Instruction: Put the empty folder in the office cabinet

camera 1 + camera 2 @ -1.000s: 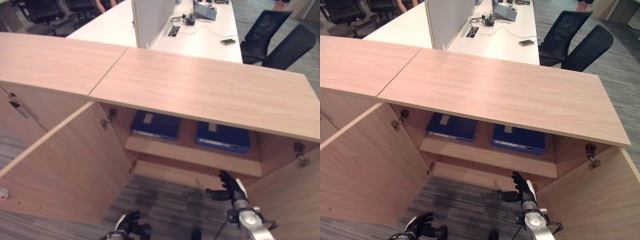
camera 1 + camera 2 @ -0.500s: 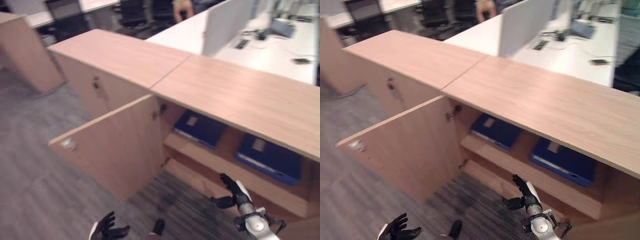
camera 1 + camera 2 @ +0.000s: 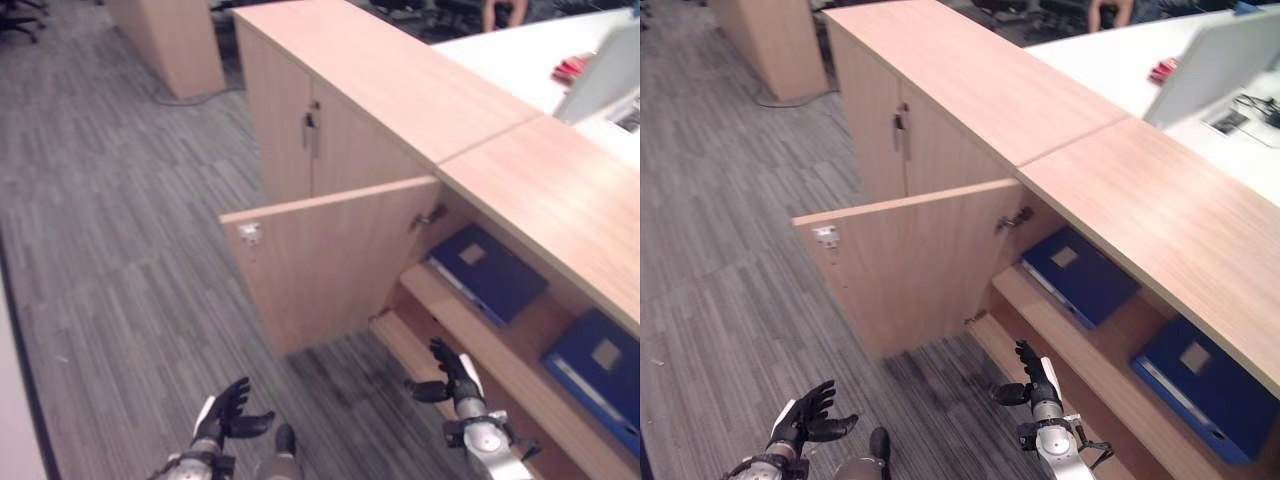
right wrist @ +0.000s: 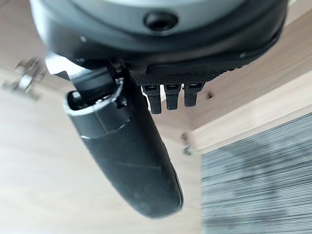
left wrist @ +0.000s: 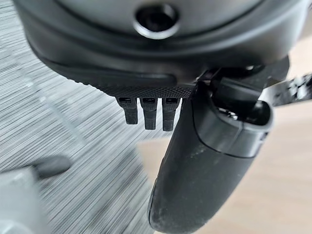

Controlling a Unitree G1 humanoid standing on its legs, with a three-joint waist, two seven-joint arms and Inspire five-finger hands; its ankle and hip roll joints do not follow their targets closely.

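The office cabinet (image 3: pixel 520 190), a long low unit of pale wood, runs from the far left to the near right of the scene, with one door (image 3: pixel 330 260) swung open toward the grey striped carpet (image 3: pixel 110 230). Inside the open compartment a wooden shelf (image 3: pixel 1080 350) carries two dark blue folders lying flat: the left folder (image 3: pixel 487 272) sits just inside the door's hinge side, and the right folder (image 3: pixel 598 372) lies well apart from it, farther along the same shelf. Whether either folder is empty cannot be told. The left hand (image 3: pixel 228 412) hangs low over the carpet in front of the open door, fingers spread and relaxed, grasping nothing; in its wrist view the thumb (image 5: pixel 204 165) juts forward over carpet and pale wood. The right hand (image 3: pixel 447 372) is raised near the front edge of the lower shelf, below the left folder, likewise released with fingers extended and empty; its wrist view shows the thumb (image 4: pixel 126 156) against wooden panels and a strip of carpet. A second closed cabinet door with a metal handle (image 3: pixel 311 130) stands to the left of the open one. Beyond the cabinet top lies a white desk (image 3: pixel 1120 50) with a grey divider panel (image 3: pixel 1215 65).
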